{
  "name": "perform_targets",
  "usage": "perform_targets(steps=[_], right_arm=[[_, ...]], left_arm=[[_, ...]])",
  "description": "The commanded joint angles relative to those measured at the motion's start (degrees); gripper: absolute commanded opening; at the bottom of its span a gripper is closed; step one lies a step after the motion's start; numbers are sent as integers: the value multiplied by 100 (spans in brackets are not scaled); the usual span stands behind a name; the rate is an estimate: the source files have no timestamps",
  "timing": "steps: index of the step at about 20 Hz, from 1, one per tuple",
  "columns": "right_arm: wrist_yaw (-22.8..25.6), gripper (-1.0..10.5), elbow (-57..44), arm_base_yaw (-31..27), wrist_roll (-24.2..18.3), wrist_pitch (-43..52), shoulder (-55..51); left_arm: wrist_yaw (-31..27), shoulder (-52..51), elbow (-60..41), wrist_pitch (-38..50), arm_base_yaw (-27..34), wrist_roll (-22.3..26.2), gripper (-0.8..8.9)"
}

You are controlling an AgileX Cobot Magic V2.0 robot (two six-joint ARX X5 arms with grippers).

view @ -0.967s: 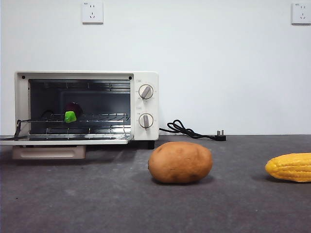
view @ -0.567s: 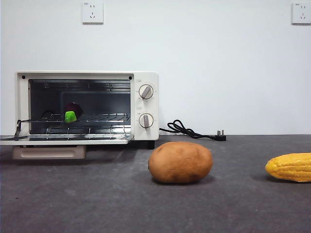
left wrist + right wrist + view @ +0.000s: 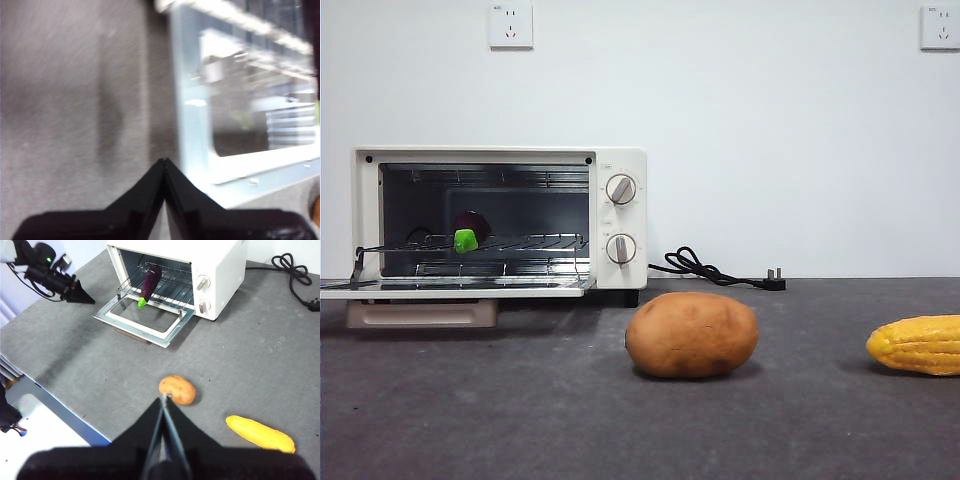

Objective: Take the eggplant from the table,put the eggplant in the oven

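The eggplant (image 3: 150, 284) lies lengthwise on the oven (image 3: 620, 160) rack, stem cap nearest the open door, and the clenched, empty left gripper (image 3: 80, 296) sits off to its left, nearer than the clenched right gripper (image 3: 164, 399).

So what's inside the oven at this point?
The eggplant lies on the wire rack inside the oven, green cap toward the open door. The space beneath the rack is partly hidden.

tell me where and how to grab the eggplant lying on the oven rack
Probably grip the eggplant around its purple mid-body, reaching in over the open door. It lies lengthwise on the wire rack, green stem pointing outward, so close across its slim width.
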Motion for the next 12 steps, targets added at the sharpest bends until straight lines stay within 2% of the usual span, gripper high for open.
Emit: perform_targets(steps=[1, 4, 12], right_arm=[[2, -8, -42, 4, 205, -131, -11], [9, -8, -42, 4, 225, -131, -9], [9, -8, -42, 4, 251, -131, -9]], left_arm=[[50, 144, -26, 101, 7, 87, -6], [240, 234, -28, 188, -24, 79, -6], [232, 529, -35, 420, -328, 87, -6]])
